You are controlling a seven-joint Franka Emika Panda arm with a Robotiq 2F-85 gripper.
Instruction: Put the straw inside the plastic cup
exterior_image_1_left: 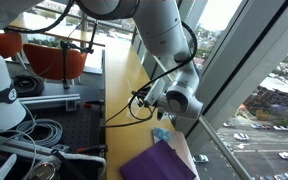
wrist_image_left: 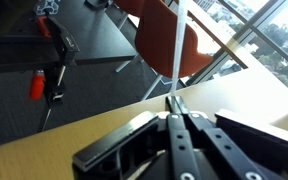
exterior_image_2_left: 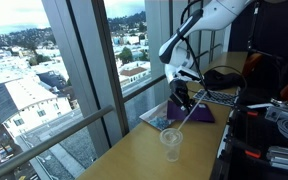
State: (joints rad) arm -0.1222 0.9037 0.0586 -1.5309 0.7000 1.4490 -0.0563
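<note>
1. The straw slanted down from the tool toward the plastic cup. Its lower end was at the rim, but I couldn't tell if it was inside.
2. In the wrist view, the tool was closed, pinching the whitish straw between its fingertips.
3. The clear cup stood upright on the wooden counter, close to the window glass.
4. A purple folder lay on the counter just behind the cup, under the tool.

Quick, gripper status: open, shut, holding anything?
Gripper: closed, holding the straw, which is pinched between the fingers in the wrist view.
</note>
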